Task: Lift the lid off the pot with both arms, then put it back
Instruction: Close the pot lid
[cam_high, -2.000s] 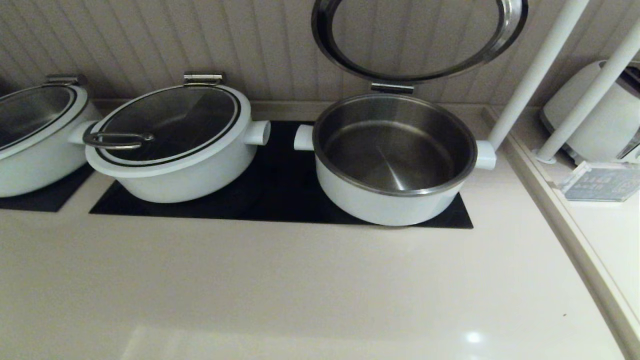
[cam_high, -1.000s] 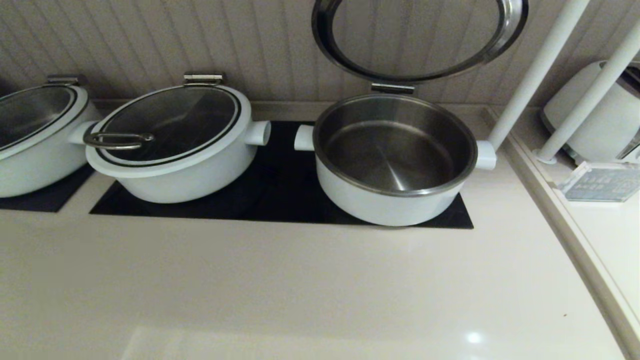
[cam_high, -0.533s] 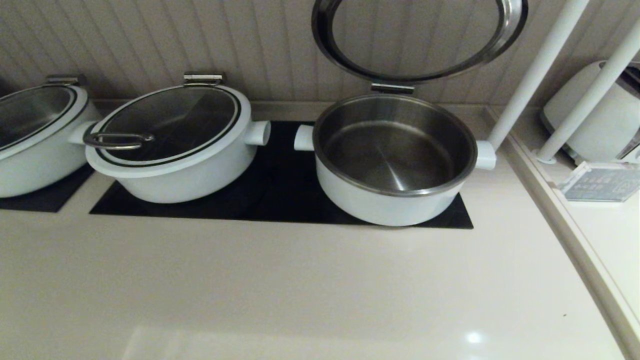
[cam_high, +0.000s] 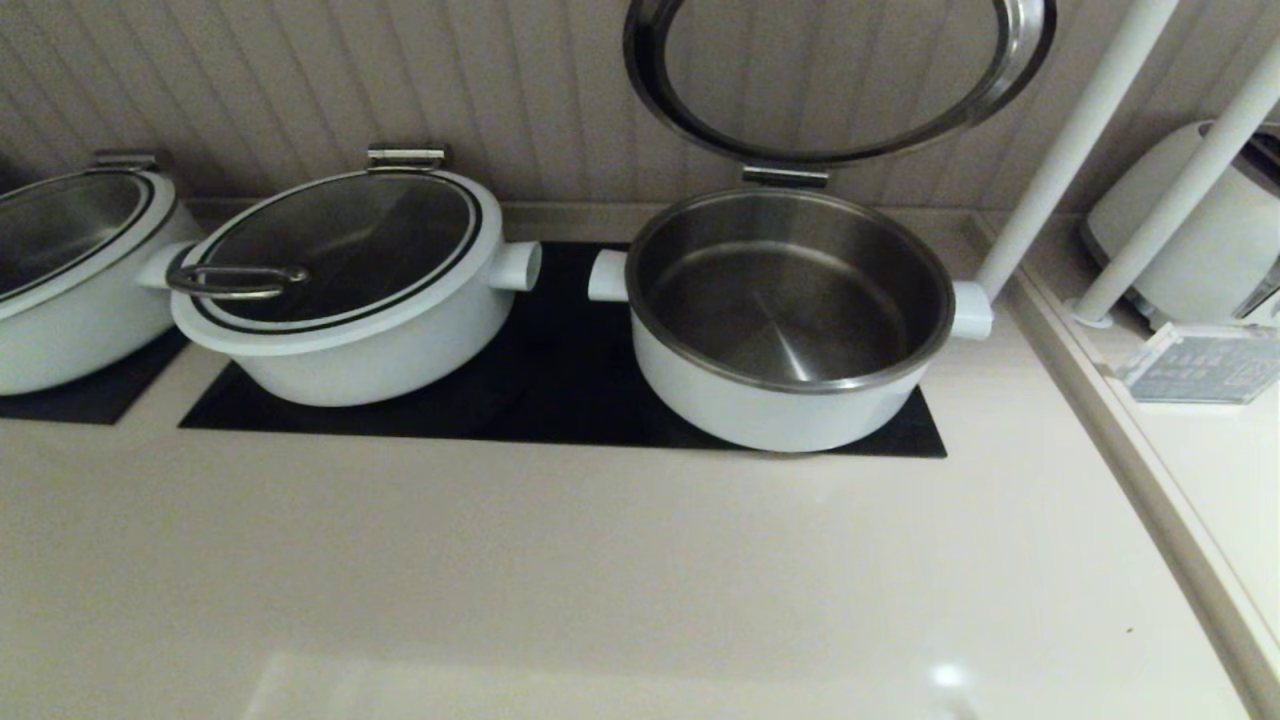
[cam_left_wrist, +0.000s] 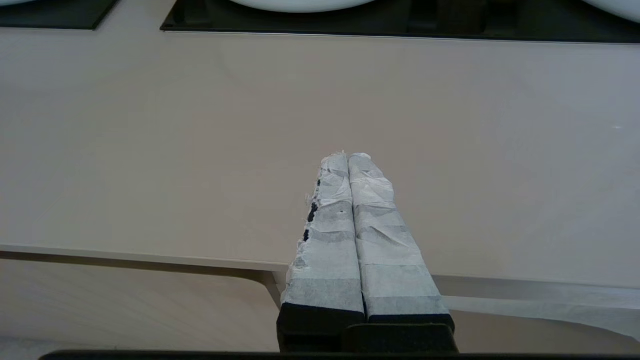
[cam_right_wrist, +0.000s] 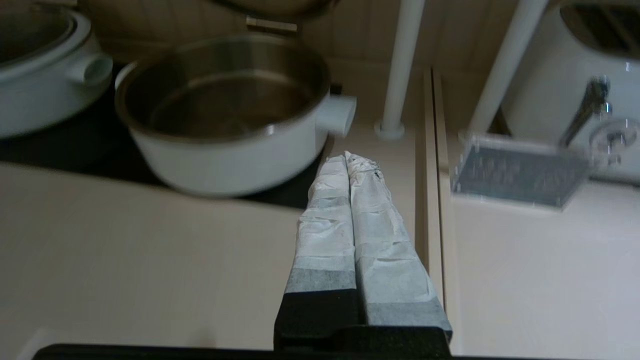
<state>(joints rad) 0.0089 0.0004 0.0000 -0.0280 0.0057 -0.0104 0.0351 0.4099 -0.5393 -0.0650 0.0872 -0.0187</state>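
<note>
The pot (cam_high: 790, 400) stands open on the right of the black cooktop (cam_high: 560, 400), its steel bowl empty. The lid (cam_high: 800, 157) stands upright above the pot's back edge, at the steel hinge plate (cam_high: 785, 177); its handle is hidden. Neither arm shows in the head view. My left gripper (cam_left_wrist: 348, 156) is shut and empty, low over the bare counter near its front edge. My right gripper (cam_right_wrist: 346, 156) is shut and empty, in front of the pot (cam_right_wrist: 235, 165) and well back from its right stub handle (cam_right_wrist: 337, 114).
A like white pot (cam_high: 340, 330) with a loop-handled lid sits left of the open one, a third pot (cam_high: 60, 320) further left. Two white posts (cam_high: 1070, 150) stand right, one on each side of a raised ledge, with a white appliance (cam_high: 1200, 240) and a clear sign (cam_high: 1195, 365) beyond it.
</note>
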